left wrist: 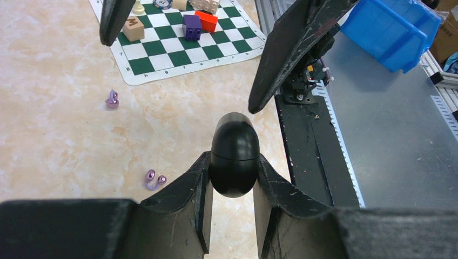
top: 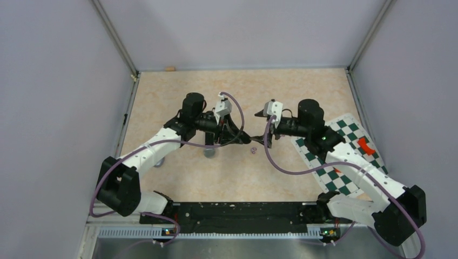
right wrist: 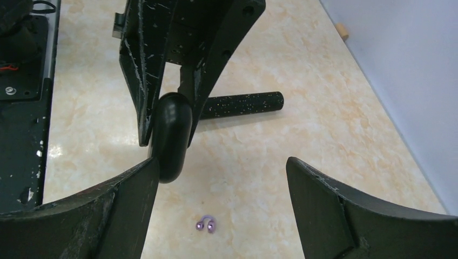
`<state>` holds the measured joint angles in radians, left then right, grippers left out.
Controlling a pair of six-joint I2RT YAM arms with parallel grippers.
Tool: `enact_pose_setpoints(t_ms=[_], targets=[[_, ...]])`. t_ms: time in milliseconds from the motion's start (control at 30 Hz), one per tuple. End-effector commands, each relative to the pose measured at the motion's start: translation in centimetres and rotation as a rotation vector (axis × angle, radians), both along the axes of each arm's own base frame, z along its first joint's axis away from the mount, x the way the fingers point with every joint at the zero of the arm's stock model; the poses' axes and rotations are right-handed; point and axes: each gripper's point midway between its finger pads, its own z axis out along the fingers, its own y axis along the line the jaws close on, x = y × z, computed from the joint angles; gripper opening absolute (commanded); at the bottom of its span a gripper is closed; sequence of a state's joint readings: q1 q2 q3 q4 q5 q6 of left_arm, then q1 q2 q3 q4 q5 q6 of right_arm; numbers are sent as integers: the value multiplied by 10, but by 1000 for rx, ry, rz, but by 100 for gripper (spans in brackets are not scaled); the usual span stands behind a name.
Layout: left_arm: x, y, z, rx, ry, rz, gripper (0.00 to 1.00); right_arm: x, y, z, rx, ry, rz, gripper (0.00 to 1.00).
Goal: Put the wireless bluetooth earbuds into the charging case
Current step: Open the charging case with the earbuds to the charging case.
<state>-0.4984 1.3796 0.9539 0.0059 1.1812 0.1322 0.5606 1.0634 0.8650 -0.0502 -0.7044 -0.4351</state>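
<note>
the left pincer (left wrist: 234,168) was clenched on the black egg-shaped charging case (left wrist: 234,145), holding it over the counter (left wrist: 54,145) in the lower middle of the left wrist view. the case looked shut, with only a thin seam across it, so i judge that the step in hand was the opening of the case and not yet the inserting. the right pincer (right wrist: 222,164) was released, its jaws wide apart; in the right wrist view the finger at the lower left of the frame was touching the case or just beside it, i cannot tell which. the nearer purple earbud (left wrist: 154,179) lay on the counter at the lower left of the case, and the farther purple earbud (left wrist: 112,99) lay toward the upper left, near the edge of the chess mat (left wrist: 162,56). no black earbuds were visible. the next move probably called for the right pincer to close gently on the free half of the case and lift the lid, while the left one gripped firmly, because the smooth round shell could slip.
</note>
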Motion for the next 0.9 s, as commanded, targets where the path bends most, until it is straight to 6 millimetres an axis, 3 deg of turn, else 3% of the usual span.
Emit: enact_pose_setpoints(t_ms=[0, 167, 333, 667, 800, 867], targets=[[3, -4, 19, -41, -56, -21, 2, 13, 4, 10, 25, -43, -29, 86], [2, -4, 18, -40, -50, -28, 2, 0, 14, 3, 37, 3, 47, 86], [0, -5, 21, -60, -39, -38, 1, 21, 12, -1, 8, -31, -60, 86], [-2, -5, 22, -67, -27, -48, 0, 64, -22, 32, 42, -163, -349, 86], [-1, -5, 21, -67, -20, -45, 0, 67, -29, 41, 65, -174, -382, 87], [-1, -6, 22, -70, -13, -46, 0, 58, -27, 45, 78, -170, -340, 88]])
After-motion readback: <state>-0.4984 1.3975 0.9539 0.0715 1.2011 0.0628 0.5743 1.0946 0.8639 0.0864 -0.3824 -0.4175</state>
